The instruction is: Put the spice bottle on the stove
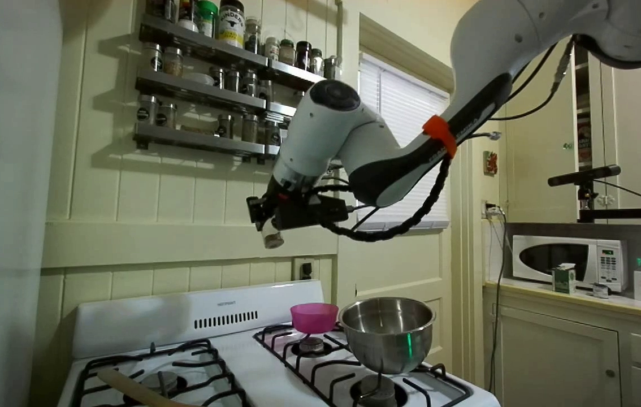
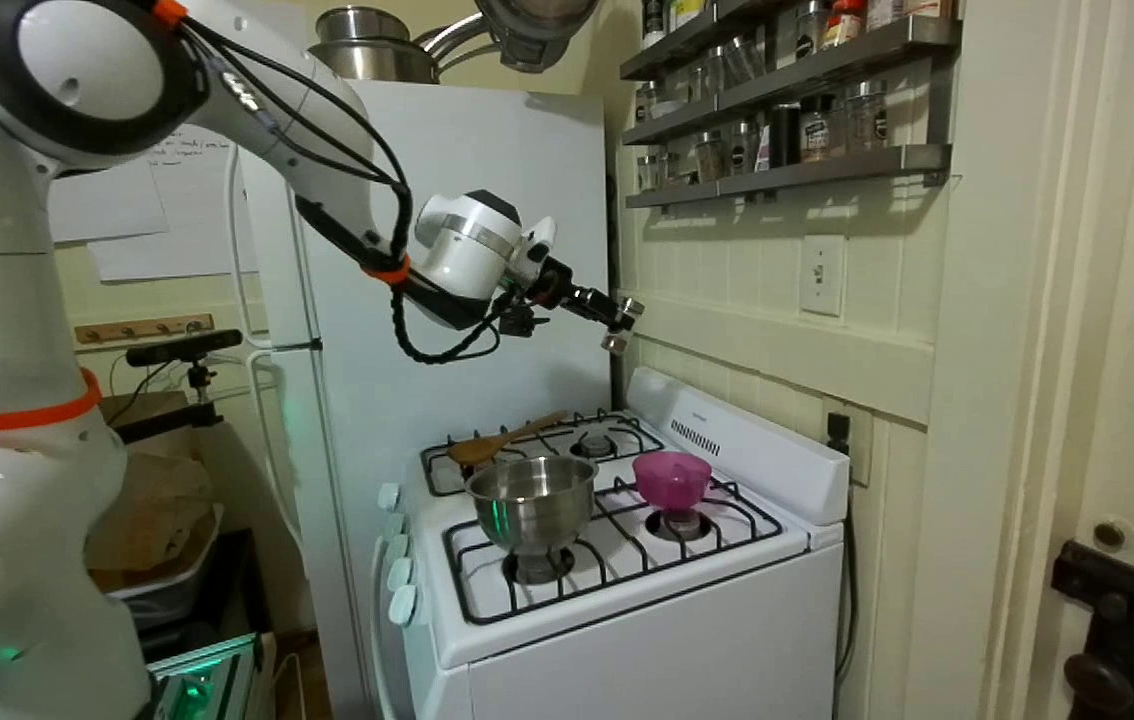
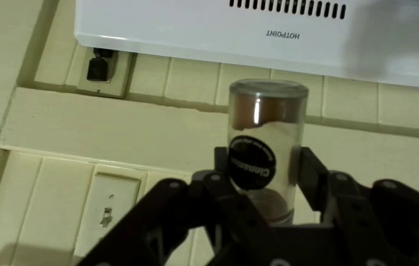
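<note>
Hanging higher than the stove (image 1: 258, 362), left of the pink bowl (image 1: 314, 319) from where I stand: one spice bottle (image 3: 266, 147), clamped in the gripper (image 3: 264, 162). Pick-up: done, I judge. Outstanding: lowering, setting down, letting go.

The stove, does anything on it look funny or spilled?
A bit odd: on the stove, the pink bowl sits over a back burner, and a wooden utensil lies on its top too. That looks odd because burner heat might harm them. I can't see any spill.
</note>
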Robot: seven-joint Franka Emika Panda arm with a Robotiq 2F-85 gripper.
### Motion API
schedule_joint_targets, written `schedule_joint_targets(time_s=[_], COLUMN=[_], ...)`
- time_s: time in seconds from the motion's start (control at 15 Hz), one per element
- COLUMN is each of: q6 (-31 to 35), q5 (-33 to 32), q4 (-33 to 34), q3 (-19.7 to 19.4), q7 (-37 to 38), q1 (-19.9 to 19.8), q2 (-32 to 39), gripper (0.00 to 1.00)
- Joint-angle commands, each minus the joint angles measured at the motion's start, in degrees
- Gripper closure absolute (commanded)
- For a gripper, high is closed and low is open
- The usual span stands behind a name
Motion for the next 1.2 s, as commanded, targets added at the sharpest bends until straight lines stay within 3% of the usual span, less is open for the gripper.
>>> schedule_joint_targets(time_s=[0.0,0.13,0.2,0.27,0.53,0.6,0.73,0.8,1.13], q6=[-3.2,-6.5,-5.1,-3.5,-3.4,-5.1,-10.2,-12.0,-22.5], q5=[-14.9,-20.7,-19.0,-16.1,-16.2,-19.1,-26.0,-28.0,-36.3], q4=[4.9,6.4,7.2,4.5,6.8,7.4,9.4,10.4,13.6], q3=[0.2,-0.1,0.0,-3.8,-3.8,-0.1,-0.6,-4.3,-6.5], q7=[8.8,12.4,14.2,10.4,11.7,13.7,16.7,18.2,25.1], q1=[1.8,2.7,2.3,5.1,5.2,2.2,4.1,8.2,13.1], q2=[8.3,11.4,13.2,9.4,12.8,14.1,17.0,18.3,25.0], gripper=[0.77,0.77,0.77,0.52,0.52,0.77,0.77,0.77,0.77])
